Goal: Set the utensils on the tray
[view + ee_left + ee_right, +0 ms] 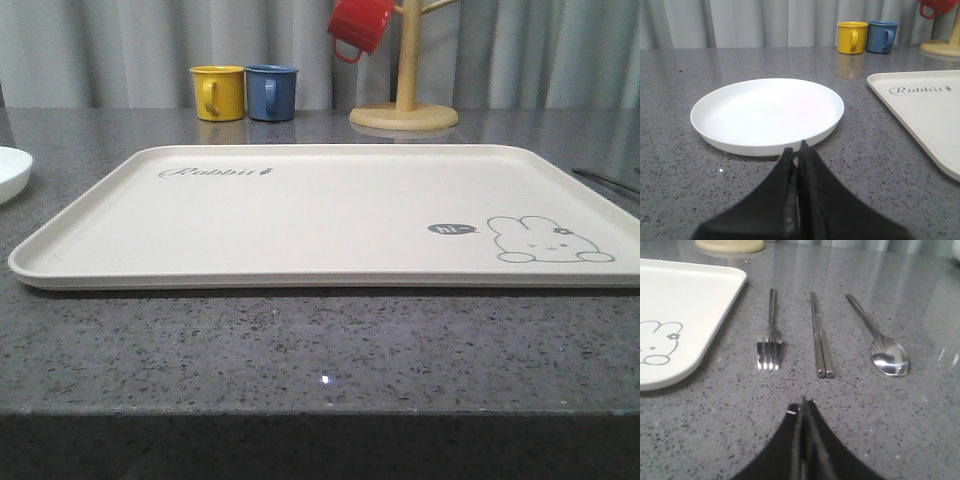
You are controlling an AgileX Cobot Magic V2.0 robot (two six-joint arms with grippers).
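Right claw [804, 402] closed, near chopsticks [820, 340]; fork [770, 337] beside.

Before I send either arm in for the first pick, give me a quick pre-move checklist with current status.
1. Tray surface free to receive items: ok, nothing lies on it.
2. Plate reachable by left gripper: ok, it sits on the counter just ahead, apart from the tray.
3. Left jaws ready to grasp: not ok, they are shut; open first.
4. Fork, chopsticks and spoon separated: ok, side by side with gaps, beside the tray.
5. Right gripper ready: not ok, jaws shut.
6. Mugs clear of the path: ok, yellow mug and blue mug stand behind the tray.
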